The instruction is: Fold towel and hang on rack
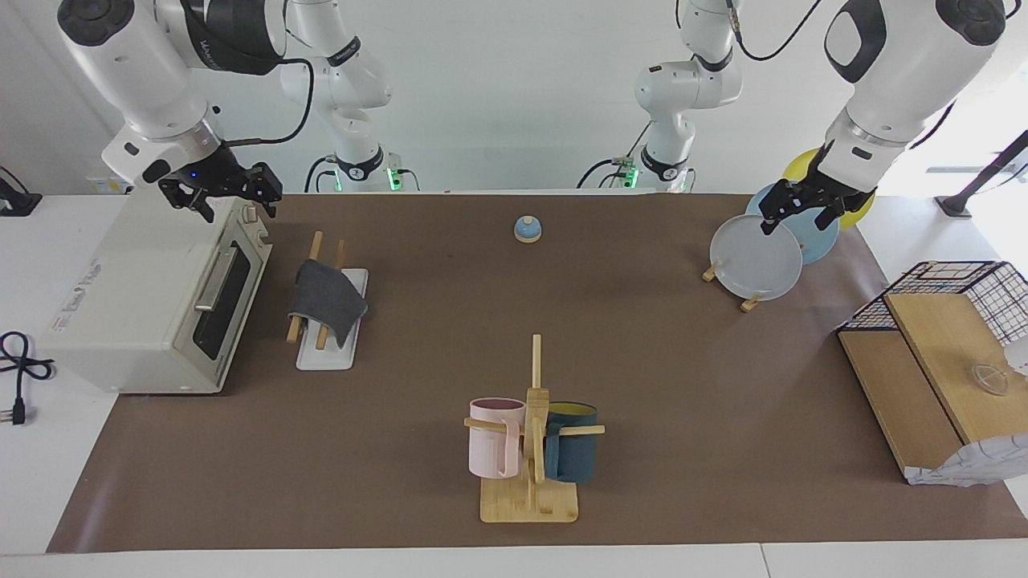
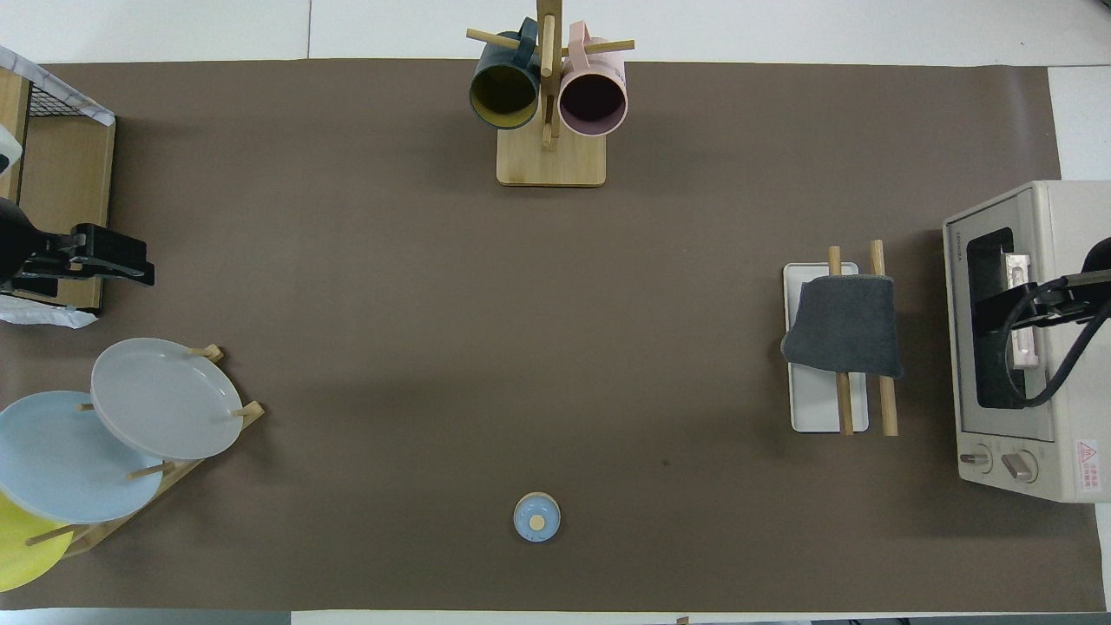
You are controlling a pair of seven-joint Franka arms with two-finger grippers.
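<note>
The towel [image 1: 325, 301] is folded and draped over the two wooden rods of the rack [image 1: 325, 357], dark grey face out. It stands beside the toaster oven, toward the right arm's end of the table. The towel [image 2: 846, 325] and the rack [image 2: 816, 408] also show in the overhead view. My right gripper [image 1: 237, 202] is open and empty, raised over the oven's top, apart from the towel; it shows in the overhead view too [image 2: 994, 308]. My left gripper [image 1: 797, 221] [image 2: 130, 265] is open and empty, raised near the plate stand.
A toaster oven [image 1: 152, 297] stands at the right arm's end. A mug tree [image 1: 530, 449] with pink and teal mugs is farthest from the robots. A plate stand [image 1: 751, 303], a wooden box with a wire basket [image 1: 932, 361] and a small blue bell [image 1: 528, 229] are also there.
</note>
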